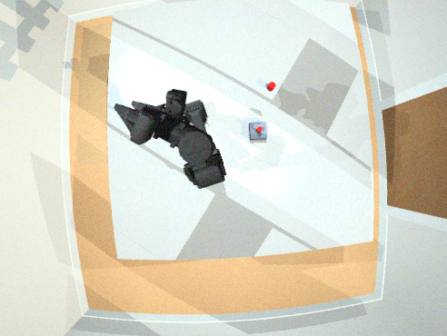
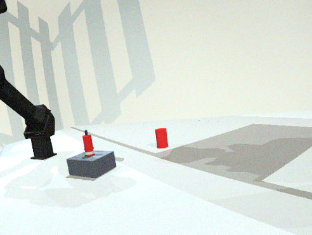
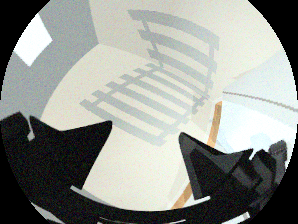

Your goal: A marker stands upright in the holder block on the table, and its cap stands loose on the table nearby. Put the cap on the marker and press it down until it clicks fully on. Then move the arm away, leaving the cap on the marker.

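And there's the red cap (image 1: 272, 86) (image 2: 162, 138), standing upright on the white table (image 1: 295, 200) (image 2: 177, 203), well apart from the holder block (image 1: 253, 137) (image 2: 82, 167)! Over in the dark grey block, the marker (image 1: 259, 130) (image 2: 88, 144) stands with its red barrel up, a pale band low down and the dark tip bare on top; no cap on it, folks. The black arm (image 1: 195, 145) (image 2: 17, 98) is folded back on itself, and its gripper (image 1: 124, 113) (image 3: 146, 131) is well away from both cap and marker. From the wrist, the fingers stand wide, only wall showing between their tips, nothing in their grasp!
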Robot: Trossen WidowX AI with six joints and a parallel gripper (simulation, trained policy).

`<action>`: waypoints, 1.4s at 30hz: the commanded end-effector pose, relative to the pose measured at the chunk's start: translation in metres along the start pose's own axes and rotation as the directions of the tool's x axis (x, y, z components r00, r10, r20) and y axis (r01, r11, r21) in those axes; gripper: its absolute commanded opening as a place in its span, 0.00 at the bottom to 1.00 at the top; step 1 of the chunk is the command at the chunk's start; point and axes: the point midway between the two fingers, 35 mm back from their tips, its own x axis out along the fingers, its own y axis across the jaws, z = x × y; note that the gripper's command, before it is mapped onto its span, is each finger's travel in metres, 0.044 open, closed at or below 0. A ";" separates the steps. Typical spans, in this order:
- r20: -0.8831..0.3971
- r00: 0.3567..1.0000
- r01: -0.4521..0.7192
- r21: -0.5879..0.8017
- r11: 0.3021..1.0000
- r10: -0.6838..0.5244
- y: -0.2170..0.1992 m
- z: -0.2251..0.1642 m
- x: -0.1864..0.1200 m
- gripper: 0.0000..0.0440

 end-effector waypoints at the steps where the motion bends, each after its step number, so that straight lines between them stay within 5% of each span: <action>1: 0.000 1.000 0.010 0.007 1.000 -0.010 -0.002 0.002 0.002 0.85; 8: -0.004 0.997 0.078 0.035 0.996 -0.078 -0.015 0.013 0.017 0.49; 42: -0.084 0.922 0.386 0.175 0.906 -0.377 -0.085 0.071 0.086 0.65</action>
